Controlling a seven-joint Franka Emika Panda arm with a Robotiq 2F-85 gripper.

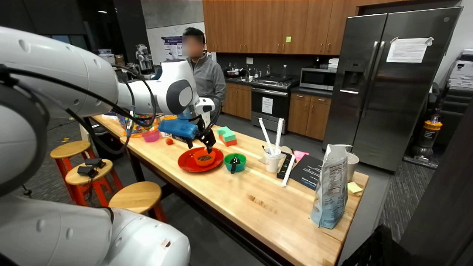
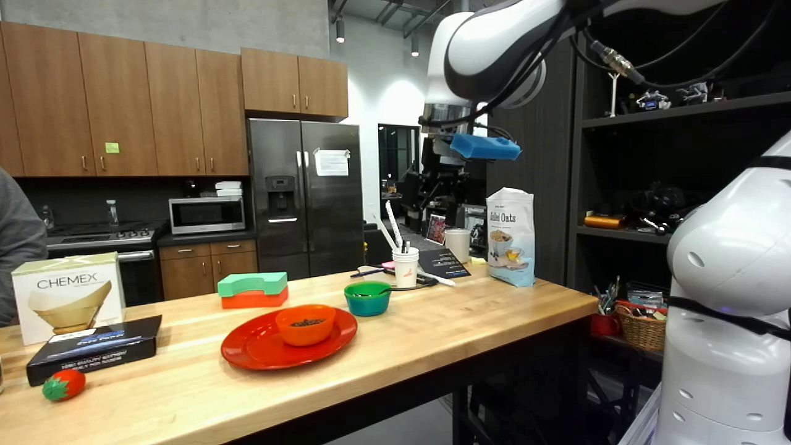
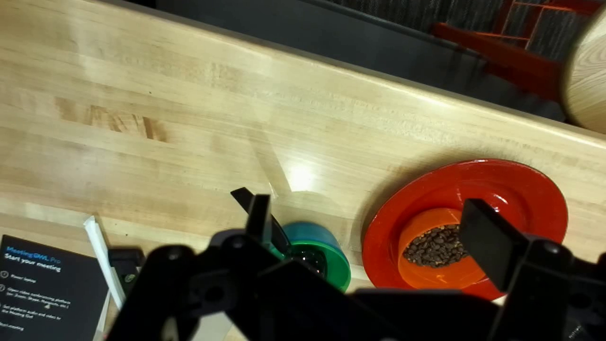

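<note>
My gripper [image 3: 371,227] stands open and holds nothing; its black fingers [image 3: 492,241] are spread wide apart. It hangs in the air above the table, well over the dishes in an exterior view [image 2: 442,185]. Below it a red plate [image 3: 386,232] carries an orange bowl [image 3: 428,278] with dark beans [image 3: 433,246] inside, partly covered by one finger in the wrist view. Beside the plate sits a green bowl [image 3: 337,270] with a bluish outside. A black scoop [image 3: 242,196] leans in it, its handle over the rim. Both bowls and the plate show in both exterior views.
A bag of oats [image 2: 511,247] stands near the table's end. A paper cup [image 1: 272,164] with straws and a dark booklet [image 1: 307,171] lie past the green bowl. Green and red blocks [image 2: 253,290], a Chemex box [image 2: 68,296] and a toy strawberry [image 2: 65,384] are farther along. A person [image 1: 208,77] stands behind the table.
</note>
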